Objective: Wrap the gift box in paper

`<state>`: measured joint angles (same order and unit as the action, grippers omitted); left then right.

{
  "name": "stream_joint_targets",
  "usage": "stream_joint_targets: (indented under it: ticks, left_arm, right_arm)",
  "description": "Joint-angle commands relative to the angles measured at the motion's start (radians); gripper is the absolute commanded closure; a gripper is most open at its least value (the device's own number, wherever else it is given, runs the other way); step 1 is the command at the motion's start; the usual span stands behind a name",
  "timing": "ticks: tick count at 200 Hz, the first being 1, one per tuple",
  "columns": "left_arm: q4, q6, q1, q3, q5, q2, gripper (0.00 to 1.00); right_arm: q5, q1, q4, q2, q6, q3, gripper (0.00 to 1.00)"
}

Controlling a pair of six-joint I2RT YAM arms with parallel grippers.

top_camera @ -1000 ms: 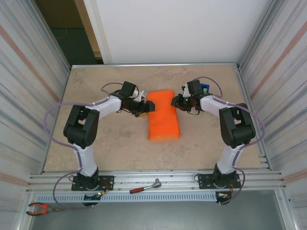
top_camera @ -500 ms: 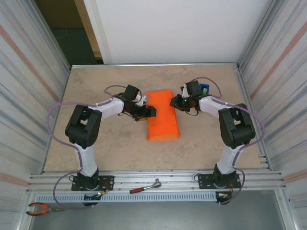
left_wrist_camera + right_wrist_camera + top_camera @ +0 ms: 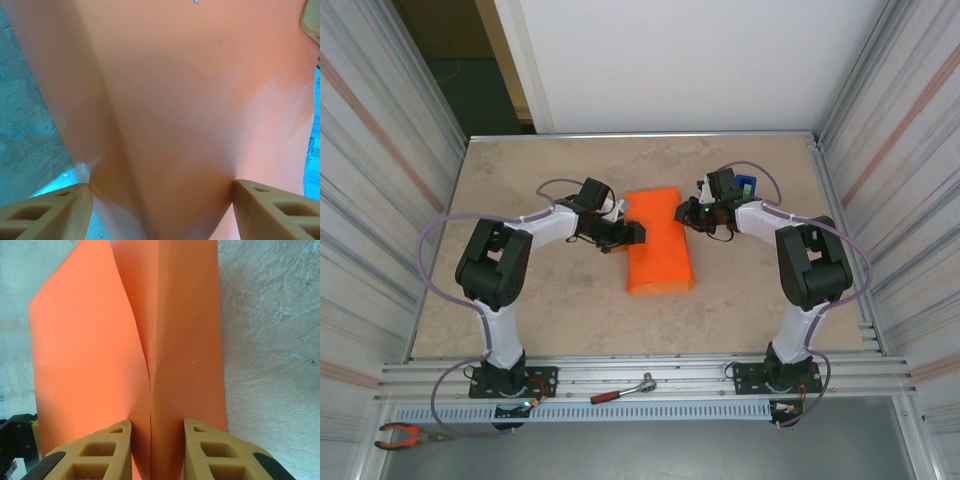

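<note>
A large bright orange sheet of thin paper (image 3: 658,250) is lying folded into a long bundle at the middle of the beige stone-patterned desk (image 3: 570,300). The left end effector (image 3: 632,232) is reaching in at the bundle's left edge, its jaws spread wide and clasping the paper-covered bulk. The right end effector (image 3: 682,213) is working at the far right corner, pinching a raised paper fold between narrowly set jaws.

1. Orange paper (image 3: 658,240): one folded sheet, mid-table (image 3: 520,170).
2. Arms: two, left arm (image 3: 495,265) and right arm (image 3: 810,260).
3. Grippers: two, left gripper (image 3: 632,232) and right gripper (image 3: 682,213).
4. Blue object (image 3: 748,185): one, toward the table's far right corner.
5. Hand tools past the table's near edge: two, a red-handled ratchet (image 3: 623,389) and orange-handled pliers (image 3: 408,435).
</note>
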<state>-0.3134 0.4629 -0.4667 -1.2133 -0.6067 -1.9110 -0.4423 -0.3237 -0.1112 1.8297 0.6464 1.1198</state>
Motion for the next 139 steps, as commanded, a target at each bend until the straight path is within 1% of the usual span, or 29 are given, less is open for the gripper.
stream_joint_targets:
  ticks: [1, 30, 40, 48, 70, 83, 97, 111, 139]
  left_arm:
    - [-0.133, -0.055, -0.007, 0.019, 0.147, -0.037, 0.28]
    - [-0.154, -0.064, -0.007, 0.024, 0.174, -0.048, 0.29]
    - [-0.158, -0.066, -0.007, 0.027, 0.177, -0.049, 0.29]
    - [-0.160, -0.065, -0.007, 0.028, 0.179, -0.052, 0.29]
    - [-0.164, -0.067, -0.007, 0.031, 0.182, -0.050, 0.29]
    - [-0.164, -0.069, -0.007, 0.032, 0.186, -0.050, 0.29]
    - [-0.164, -0.070, -0.007, 0.035, 0.186, -0.049, 0.29]
    - [-0.163, -0.069, -0.007, 0.036, 0.186, -0.052, 0.29]
    - [-0.164, -0.075, -0.007, 0.037, 0.185, -0.054, 0.29]
  right_arm:
    - [0.010, -0.025, -0.129, 0.016, 0.016, -0.012, 0.73]
    - [-0.007, -0.013, -0.156, 0.000, 0.015, 0.032, 0.68]
    - [-0.018, -0.005, -0.164, -0.005, 0.015, 0.049, 0.65]
    - [-0.027, 0.004, -0.171, -0.011, 0.016, 0.061, 0.61]
    - [-0.047, 0.040, -0.187, -0.041, 0.016, 0.092, 0.47]
    - [-0.056, 0.074, -0.196, -0.070, 0.016, 0.103, 0.41]
    - [-0.065, 0.119, -0.201, -0.116, 0.015, 0.101, 0.38]
    - [-0.067, 0.169, -0.208, -0.154, 0.006, 0.092, 0.38]
    - [-0.073, 0.315, -0.187, -0.204, -0.003, 0.037, 0.37]
